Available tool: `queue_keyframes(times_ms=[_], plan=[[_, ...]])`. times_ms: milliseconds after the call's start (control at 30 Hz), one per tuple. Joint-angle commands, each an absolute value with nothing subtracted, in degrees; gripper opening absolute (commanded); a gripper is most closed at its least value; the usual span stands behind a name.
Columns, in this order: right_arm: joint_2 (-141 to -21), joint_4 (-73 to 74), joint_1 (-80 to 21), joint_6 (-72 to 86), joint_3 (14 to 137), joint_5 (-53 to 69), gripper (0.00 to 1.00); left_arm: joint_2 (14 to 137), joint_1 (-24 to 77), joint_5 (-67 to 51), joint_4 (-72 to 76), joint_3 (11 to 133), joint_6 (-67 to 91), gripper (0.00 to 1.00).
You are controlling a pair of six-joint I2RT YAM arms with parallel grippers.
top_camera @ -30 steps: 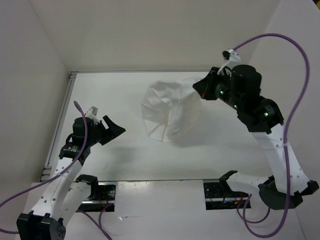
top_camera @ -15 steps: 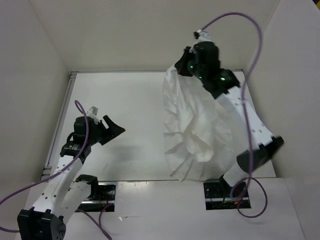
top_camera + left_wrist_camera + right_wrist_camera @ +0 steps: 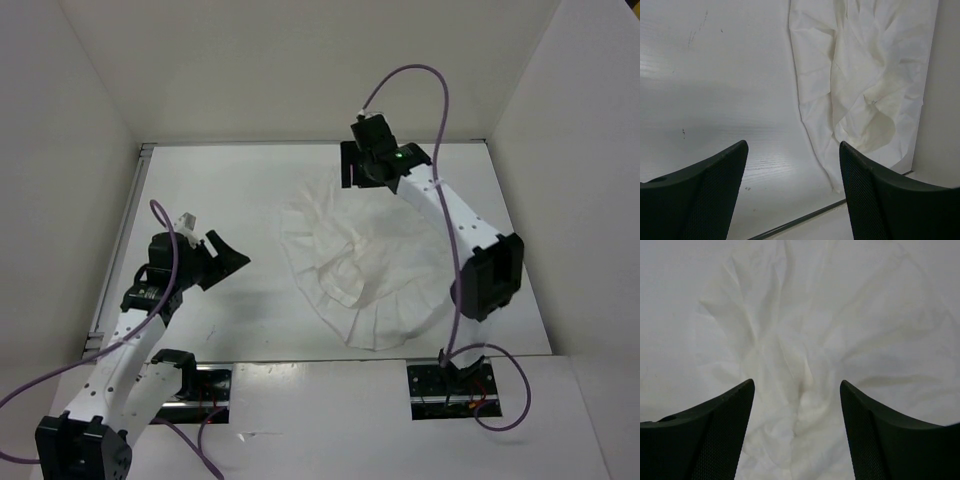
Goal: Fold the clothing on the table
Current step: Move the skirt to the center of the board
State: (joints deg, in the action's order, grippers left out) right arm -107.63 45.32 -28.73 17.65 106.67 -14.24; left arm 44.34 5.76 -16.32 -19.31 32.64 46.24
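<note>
The clothing [image 3: 365, 265], a thin white creased garment, lies spread out and wrinkled on the table [image 3: 200, 190], fanning towards the near edge. My right gripper [image 3: 352, 172] hovers over its far end, open and holding nothing. In the right wrist view the clothing [image 3: 800, 325] fills the frame beneath the open right gripper [image 3: 796, 390]. My left gripper [image 3: 225, 258] stands open to the left of the garment, apart from it. In the left wrist view the clothing [image 3: 860, 85] lies ahead and to the right of the open left gripper [image 3: 792, 150].
White walls close in the table on the left, far and right sides. A thin metal edge strip [image 3: 805, 220] runs along the table's border near the garment. The right arm's purple cable [image 3: 440, 95] loops above the far side.
The right gripper held the garment aloft, lowered it and opened. The garment has dropped and now lies spread on the table. The left arm has not moved.
</note>
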Motion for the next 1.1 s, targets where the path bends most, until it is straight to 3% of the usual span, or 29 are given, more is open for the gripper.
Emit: queue_keyframes(times_ms=[0,133,200,267,367,500,767,1067], plan=[[-96.9,47.0,-29.4,15.5,94.4,-14.6,0.74,44.8,5.4,-17.0,-17.4,33.1,45.1,0.81],[-92.6,46.1,-29.4,16.8,82.6,-15.5,0.74,51.8,5.4,-22.2,-14.6,34.1,43.2,0.79],[-93.3,48.1,-29.4,19.1,82.0,-15.5,0.74,58.5,8.2,-23.0,-13.7,36.8,41.7,0.59],[-93.3,48.6,-29.4,20.5,81.3,-16.3,0.74,63.8,11.0,-24.5,-12.3,39.2,41.1,0.50],[-93.9,49.3,-30.0,22.2,80.6,-19.9,0.74,76.3,18.3,-25.0,-11.8,47.2,39.1,0.53],[-95.5,51.1,-30.0,24.2,81.3,-22.8,0.74,88.5,29.0,-23.8,-10.4,57.5,38.4,0.74],[-93.3,51.8,-30.0,26.3,80.7,-24.1,0.74,102.9,38.0,-12.8,-13.8,67.1,40.3,0.73],[-90.0,51.2,-28.9,26.1,79.0,-20.7,0.74,102.7,40.0,4.7,-19.8,67.7,43.5,0.59]])
